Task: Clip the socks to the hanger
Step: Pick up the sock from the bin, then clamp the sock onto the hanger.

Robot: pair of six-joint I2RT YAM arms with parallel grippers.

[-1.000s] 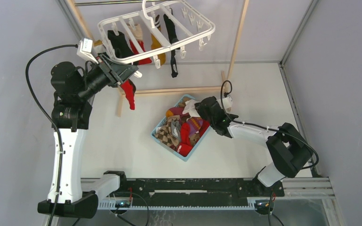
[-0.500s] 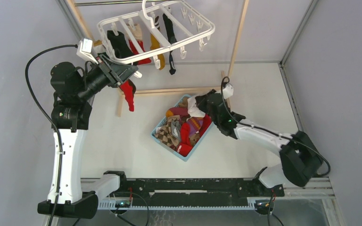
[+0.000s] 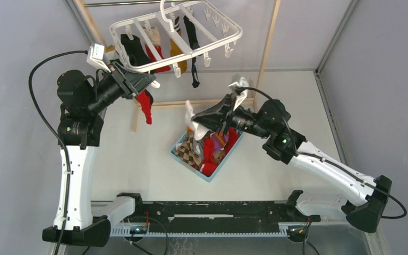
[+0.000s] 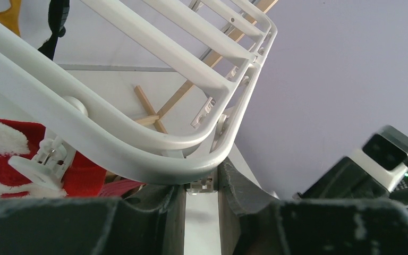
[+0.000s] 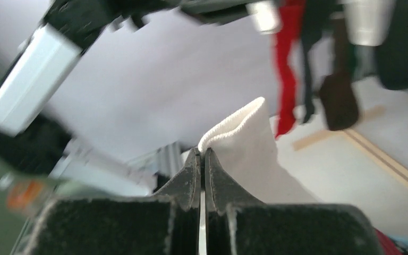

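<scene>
Surface: a pale table (image 3: pixel 138 159) with a light-blue basket (image 3: pixel 188 168) near its middle, heaped with mixed-colour socks.
Room: plain grey walls (image 3: pixel 382 64) on the left, right and far sides; a wooden rack (image 3: pixel 269 48) stood at the far end.
Hanger: the white hanger (image 4: pixel 111 138) hung tilted at the far left, with socks (image 3: pixel 134 50) clipped under it — black, red and mustard.
Left gripper: the left gripper (image 3: pixel 141 84) sat at the hanger's near-left corner, its fingers closed narrowly on a small white piece under the frame. A red sock (image 3: pixel 146 109) dangled just below.
Right gripper: the right gripper (image 3: pixel 211 118) was over the far end of the basket, its fingers pressed together and pinching a white sock (image 3: pixel 195 123) by the cuff, above the heap.
Hard to make out: the right wrist view was blurred, so the hanging socks showed only as red and dark smears. The left wrist view cut the frame off at both edges — whether the pinched white piece was a clip could not be told.
</scene>
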